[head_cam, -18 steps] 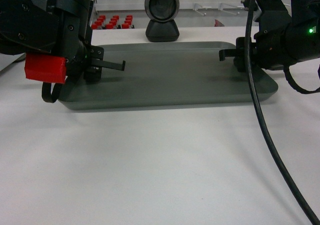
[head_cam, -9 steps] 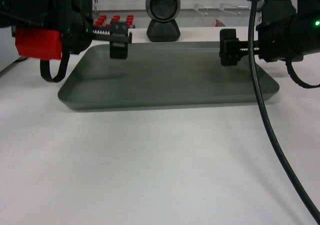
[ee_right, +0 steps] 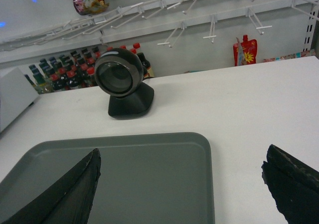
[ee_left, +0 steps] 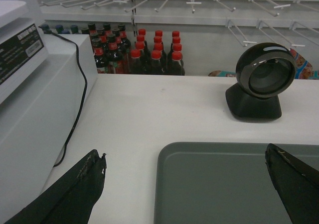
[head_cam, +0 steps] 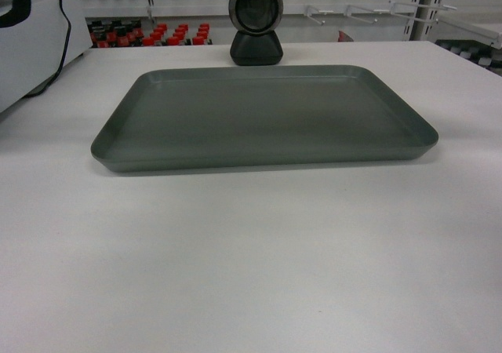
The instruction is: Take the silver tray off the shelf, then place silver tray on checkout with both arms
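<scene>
The silver tray (head_cam: 267, 114) lies flat on the white checkout (head_cam: 251, 251), just in front of the black round-headed scanner (head_cam: 255, 20). Neither gripper shows in the head view. In the left wrist view my left gripper (ee_left: 185, 152) is open and hangs above the tray's (ee_left: 224, 184) far left corner, touching nothing. My right gripper (ee_right: 183, 152) is open too, above the tray's (ee_right: 139, 179) far right corner, with one finger over the tray and the other over bare counter. Shelving is in view behind the counter.
A white box (head_cam: 31, 47) with a black cable (ee_left: 79, 89) stands at the counter's left edge. Behind the counter are racks with red-capped bottles (ee_left: 149, 55) and empty peg hooks (ee_right: 209, 30). The scanner (ee_right: 122, 82) stands close behind the tray.
Both grippers have lifted away from the tray's ends and left the head view. The tray stays where it was on the counter.
</scene>
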Robot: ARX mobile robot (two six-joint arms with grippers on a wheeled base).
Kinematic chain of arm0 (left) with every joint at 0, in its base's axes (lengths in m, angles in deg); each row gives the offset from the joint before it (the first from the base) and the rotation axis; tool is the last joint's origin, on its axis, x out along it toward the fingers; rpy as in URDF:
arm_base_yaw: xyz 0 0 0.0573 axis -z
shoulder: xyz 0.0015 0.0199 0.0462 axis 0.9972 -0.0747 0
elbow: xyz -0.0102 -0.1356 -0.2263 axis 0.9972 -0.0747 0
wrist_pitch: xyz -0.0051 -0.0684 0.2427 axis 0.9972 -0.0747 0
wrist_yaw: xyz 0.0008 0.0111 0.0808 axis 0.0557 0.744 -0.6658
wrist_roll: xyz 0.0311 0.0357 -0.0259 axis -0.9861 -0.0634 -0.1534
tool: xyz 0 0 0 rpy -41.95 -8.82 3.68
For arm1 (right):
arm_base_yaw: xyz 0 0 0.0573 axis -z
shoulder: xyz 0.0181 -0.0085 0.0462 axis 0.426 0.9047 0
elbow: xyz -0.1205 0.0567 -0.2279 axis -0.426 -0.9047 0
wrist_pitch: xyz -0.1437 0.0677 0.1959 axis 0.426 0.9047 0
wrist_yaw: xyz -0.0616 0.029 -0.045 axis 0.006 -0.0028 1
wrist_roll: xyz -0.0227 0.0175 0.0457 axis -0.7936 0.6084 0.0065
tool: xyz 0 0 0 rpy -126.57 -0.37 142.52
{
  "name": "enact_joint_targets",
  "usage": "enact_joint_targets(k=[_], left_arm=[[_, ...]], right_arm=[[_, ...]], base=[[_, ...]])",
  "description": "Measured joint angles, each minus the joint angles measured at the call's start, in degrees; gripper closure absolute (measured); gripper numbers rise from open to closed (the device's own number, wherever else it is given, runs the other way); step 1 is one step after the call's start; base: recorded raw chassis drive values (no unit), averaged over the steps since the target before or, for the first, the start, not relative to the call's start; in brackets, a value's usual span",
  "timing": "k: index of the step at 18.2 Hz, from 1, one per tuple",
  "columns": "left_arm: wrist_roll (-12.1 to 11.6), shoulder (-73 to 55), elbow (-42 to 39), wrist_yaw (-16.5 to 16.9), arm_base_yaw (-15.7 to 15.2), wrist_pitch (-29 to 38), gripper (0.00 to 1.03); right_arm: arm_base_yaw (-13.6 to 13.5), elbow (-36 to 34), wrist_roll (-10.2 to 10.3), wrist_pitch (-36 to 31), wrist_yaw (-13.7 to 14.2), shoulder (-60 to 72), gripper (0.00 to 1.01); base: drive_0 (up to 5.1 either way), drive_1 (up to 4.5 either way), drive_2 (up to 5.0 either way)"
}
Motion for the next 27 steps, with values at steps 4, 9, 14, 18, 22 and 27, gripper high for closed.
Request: enact_joint_targets(k=[4,9,14,18,22,27], left_arm=[[0.81,5.62,-4.85,-2.19,0.0,0.02,0.05],[0.37,9.44,-9.62,-0.98,-0.68,4.81,0.09],[-5.31,28.44,-41.13,17.0,-9.92,20.9,0.93],[-5.46,34.97,-47.67,19.19,-12.33,21.33,1.01],[-5.46,36.98,-49.72,20.0,-12.9,20.9,1.01],[-5.49,45.09,-54.69,25.24,-18.34,17.99,1.01]], right_arm=[[0.44,-5.66,0.63,-1.88,0.17,-8.2,0.03],[0.02,-11.87,-2.97,-1.79,9.33,-15.67,0.15],[3.89,-39.36,-12.52,-5.35,11.96,-38.18,0.99],[7.82,-45.24,-12.76,-6.21,8.57,-44.41,0.99],[7.8,-47.19,-12.76,-5.97,8.33,-46.34,0.99],[7.8,-52.0,-12.76,-3.37,8.33,-53.48,0.99]], base=[[0.0,0.0,0.0],[0.0,0.0,0.0],[0.0,0.0,0.0],[0.0,0.0,0.0],[0.0,0.0,0.0],[0.0,0.0,0.0]])
